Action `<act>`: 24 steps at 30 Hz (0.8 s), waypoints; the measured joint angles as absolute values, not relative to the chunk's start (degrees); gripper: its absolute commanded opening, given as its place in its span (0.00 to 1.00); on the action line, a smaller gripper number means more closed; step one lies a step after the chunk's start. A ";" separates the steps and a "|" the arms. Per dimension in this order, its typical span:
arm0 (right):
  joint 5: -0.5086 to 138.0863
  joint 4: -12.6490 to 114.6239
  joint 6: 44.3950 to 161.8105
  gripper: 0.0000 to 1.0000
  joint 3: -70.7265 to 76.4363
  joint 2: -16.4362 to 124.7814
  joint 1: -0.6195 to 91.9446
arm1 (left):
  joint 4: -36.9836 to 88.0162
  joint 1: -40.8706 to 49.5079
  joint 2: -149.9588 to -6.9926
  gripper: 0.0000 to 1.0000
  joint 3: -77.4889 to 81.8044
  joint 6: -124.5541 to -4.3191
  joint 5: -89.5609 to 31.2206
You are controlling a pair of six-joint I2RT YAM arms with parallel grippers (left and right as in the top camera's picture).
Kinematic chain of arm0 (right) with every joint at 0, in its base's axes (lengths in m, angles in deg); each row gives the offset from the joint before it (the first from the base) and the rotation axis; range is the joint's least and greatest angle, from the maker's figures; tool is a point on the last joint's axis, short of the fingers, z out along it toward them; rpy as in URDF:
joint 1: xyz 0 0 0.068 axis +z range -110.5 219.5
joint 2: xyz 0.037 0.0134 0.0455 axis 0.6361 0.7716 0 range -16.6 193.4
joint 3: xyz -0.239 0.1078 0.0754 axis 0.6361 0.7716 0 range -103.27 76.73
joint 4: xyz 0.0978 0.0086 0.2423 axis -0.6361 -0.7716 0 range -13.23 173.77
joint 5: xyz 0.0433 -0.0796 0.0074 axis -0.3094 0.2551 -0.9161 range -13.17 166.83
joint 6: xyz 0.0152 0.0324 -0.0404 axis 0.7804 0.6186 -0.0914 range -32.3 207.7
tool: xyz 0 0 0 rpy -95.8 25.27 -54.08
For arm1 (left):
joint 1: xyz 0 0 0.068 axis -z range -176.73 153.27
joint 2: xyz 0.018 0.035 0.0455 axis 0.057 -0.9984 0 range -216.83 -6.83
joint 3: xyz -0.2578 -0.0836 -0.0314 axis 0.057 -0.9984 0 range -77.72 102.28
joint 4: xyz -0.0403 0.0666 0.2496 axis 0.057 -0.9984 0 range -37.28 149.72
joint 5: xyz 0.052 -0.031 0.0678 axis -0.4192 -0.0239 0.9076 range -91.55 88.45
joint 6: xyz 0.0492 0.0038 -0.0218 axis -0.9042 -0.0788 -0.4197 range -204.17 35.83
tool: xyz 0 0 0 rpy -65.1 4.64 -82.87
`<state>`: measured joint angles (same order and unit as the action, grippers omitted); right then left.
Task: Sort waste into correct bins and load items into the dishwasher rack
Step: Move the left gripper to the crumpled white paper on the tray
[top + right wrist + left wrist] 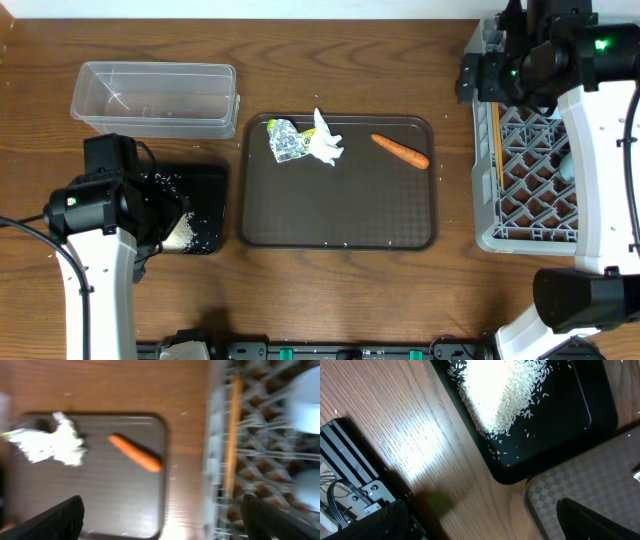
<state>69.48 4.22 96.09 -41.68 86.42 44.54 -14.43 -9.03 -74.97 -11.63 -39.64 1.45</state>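
A brown wooden tabletop (330, 60) fills the overhead view. At far left lies the clear tub (155, 98), its long axis left to right. Nearer, partly under the left arm, the black tray (205, 195) holds white rice (178, 233). The brown serving tray (338, 215) sits in the middle. Along its far side are a crumpled yellow-green wrapper (285, 138), white tissue (326, 146) touching it, and, apart to the right, the carrot (400, 151). The carrot's long axis runs left to right, with its right end slanting nearer. The grey dishwasher rack (525, 200) stands at the right under the right arm. Chopsticks (497, 150) lie in it along its left side, pointing far to near. In the left wrist view, the left gripper (485, 527) hangs wide open and empty above the tabletop, beside a corner of the black tray with its rice heap. The blurred right wrist view shows the right gripper (165, 525) also spread wide and holding nothing, above the gap between serving tray and rack. Pale blue shapes (306, 395) sit among the pegs, too blurred to name.
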 measured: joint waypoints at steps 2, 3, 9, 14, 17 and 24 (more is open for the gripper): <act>65.81 4.03 96.11 0.99 -41.68 86.42 44.60 | -14.43 -9.03 -74.97 0.98 -11.63 -39.64 1.45; 64.32 3.90 96.09 0.99 -41.68 86.42 44.84 | -14.43 -9.03 -74.97 0.98 -11.63 -39.64 1.45; 66.88 4.55 96.15 0.99 -41.68 86.42 45.61 | -14.43 -9.03 -74.97 0.98 -11.63 -39.64 1.45; 74.48 3.63 97.40 0.99 -41.68 86.44 44.08 | -14.43 -9.03 -74.97 0.98 -11.63 -39.64 1.45; 76.62 1.43 99.52 0.99 -41.68 86.44 41.24 | -14.43 -9.03 -74.97 0.98 -11.63 -39.64 1.45; 76.43 -2.20 103.76 0.99 -41.68 86.44 36.43 | -14.43 -9.03 -74.97 0.98 -11.63 -39.64 1.43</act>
